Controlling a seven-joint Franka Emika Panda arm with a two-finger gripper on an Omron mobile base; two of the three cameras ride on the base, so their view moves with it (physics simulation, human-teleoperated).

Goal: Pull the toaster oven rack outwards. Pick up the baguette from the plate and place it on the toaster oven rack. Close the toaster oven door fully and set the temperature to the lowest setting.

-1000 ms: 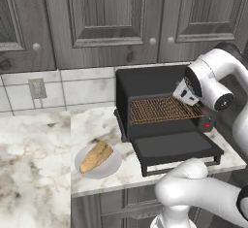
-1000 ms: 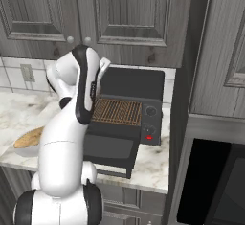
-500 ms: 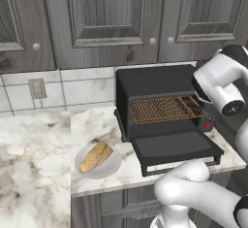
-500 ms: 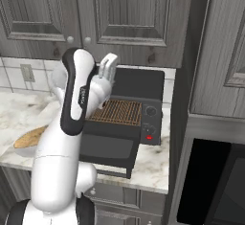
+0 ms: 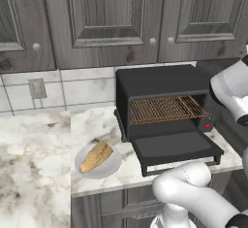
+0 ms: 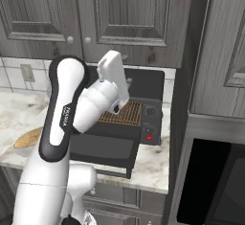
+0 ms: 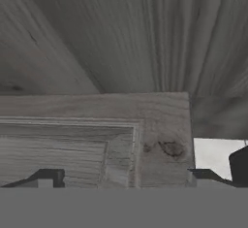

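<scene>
While toaster oven rack [image 5: 167, 109] sits part-way out above dropped toaster oven door [image 5: 175, 145], my gripper [image 7: 123, 177] hangs spread wide, empty, facing cabinets. Baguette [image 5: 96, 156] rests on plate [image 5: 112, 164], left of oven; I'm up over the oven's right side.

Matte black toaster oven [image 5: 162, 84], copper crosshatch rack [image 5: 164, 109], golden-tan baguette [image 5: 96, 156], white plate [image 5: 110, 167]

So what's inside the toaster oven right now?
Inside the toaster oven sits the toaster oven rack, bare, above the dropped toaster oven door. The cavity behind and below it is too dark to tell.
</scene>
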